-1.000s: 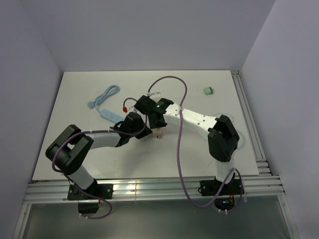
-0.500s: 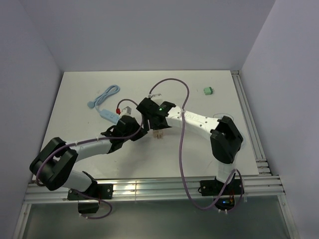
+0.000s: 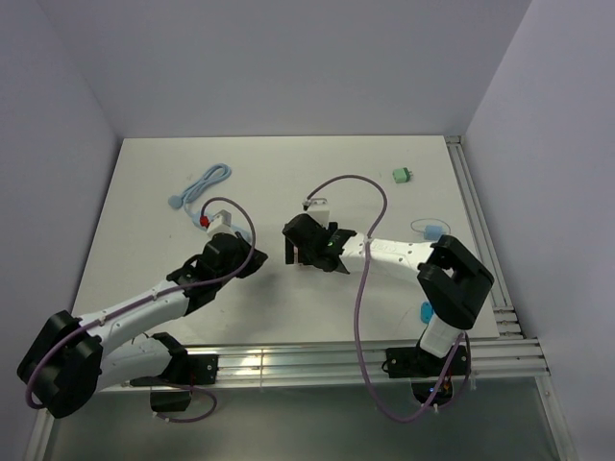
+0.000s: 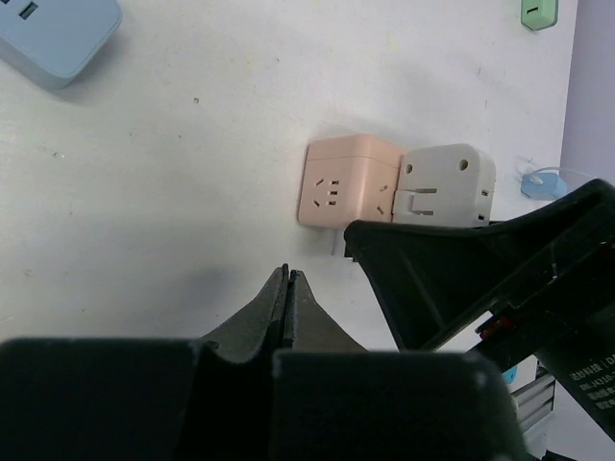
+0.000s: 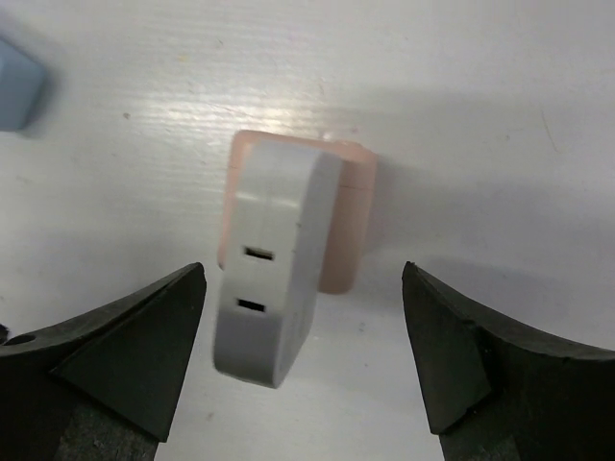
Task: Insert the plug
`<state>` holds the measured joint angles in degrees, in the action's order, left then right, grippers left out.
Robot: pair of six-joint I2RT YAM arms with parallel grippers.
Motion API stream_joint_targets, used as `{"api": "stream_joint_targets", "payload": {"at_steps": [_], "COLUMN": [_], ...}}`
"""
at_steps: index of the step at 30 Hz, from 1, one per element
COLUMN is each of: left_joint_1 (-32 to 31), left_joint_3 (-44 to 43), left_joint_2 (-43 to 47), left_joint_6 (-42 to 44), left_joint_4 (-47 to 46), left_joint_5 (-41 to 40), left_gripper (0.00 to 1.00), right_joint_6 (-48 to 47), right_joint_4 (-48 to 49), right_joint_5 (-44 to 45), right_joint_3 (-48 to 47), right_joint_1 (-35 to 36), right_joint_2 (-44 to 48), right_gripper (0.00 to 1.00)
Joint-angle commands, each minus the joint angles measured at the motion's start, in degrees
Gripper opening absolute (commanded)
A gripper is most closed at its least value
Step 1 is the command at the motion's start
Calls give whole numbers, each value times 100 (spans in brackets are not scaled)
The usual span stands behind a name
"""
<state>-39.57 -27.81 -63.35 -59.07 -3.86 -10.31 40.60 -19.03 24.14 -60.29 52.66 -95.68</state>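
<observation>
Plug [image 4: 444,182] partly hidden behind spread right claw [image 5: 303,288]; left claw [image 4: 288,279] pressed together, empty.

the pink socket cube [image 4: 346,182] is smooth matt plastic; the grey plug [image 5: 274,279] is plastic too, with a faint satin sheen. the white table [image 4: 173,192] looks painted and matt, finely streaked and specked. the right gripper [image 5: 303,274] has fingers [image 5: 452,346] of dull black plastic. the blue power strip [image 4: 53,34] is smooth plastic, the purple cable [image 3: 360,298] looks rubbery, and the rails [image 3: 288,363] are shiny bare metal.
</observation>
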Motion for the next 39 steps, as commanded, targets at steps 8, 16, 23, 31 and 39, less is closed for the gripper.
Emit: {"api": "stream_joint_targets", "payload": {"at_steps": [8, 16, 23, 31, 39], "left_joint_1": [-15, -15, -24, -15, -15], "left_joint_3": [101, 101, 101, 101, 65], "left_joint_2": [323, 385, 394, 499, 464], "left_joint_6": [185, 203, 185, 212, 185], "left_joint_4": [236, 245, 245, 359, 368], "left_joint_5": [-103, -112, -94, -156, -130], "left_gripper": [0, 0, 0, 0, 0], "right_joint_6": [114, 431, 493, 396, 203], "right_joint_4": [928, 550, 294, 610, 1594], "right_joint_5": [477, 802, 1014, 524, -830], "right_joint_3": [-140, -352, -563, -405, 473], "right_joint_1": [165, 183, 174, 122, -230], "right_joint_2": [-196, -478, -715, -637, 126], "right_gripper": [86, 79, 72, 33, 0]}}
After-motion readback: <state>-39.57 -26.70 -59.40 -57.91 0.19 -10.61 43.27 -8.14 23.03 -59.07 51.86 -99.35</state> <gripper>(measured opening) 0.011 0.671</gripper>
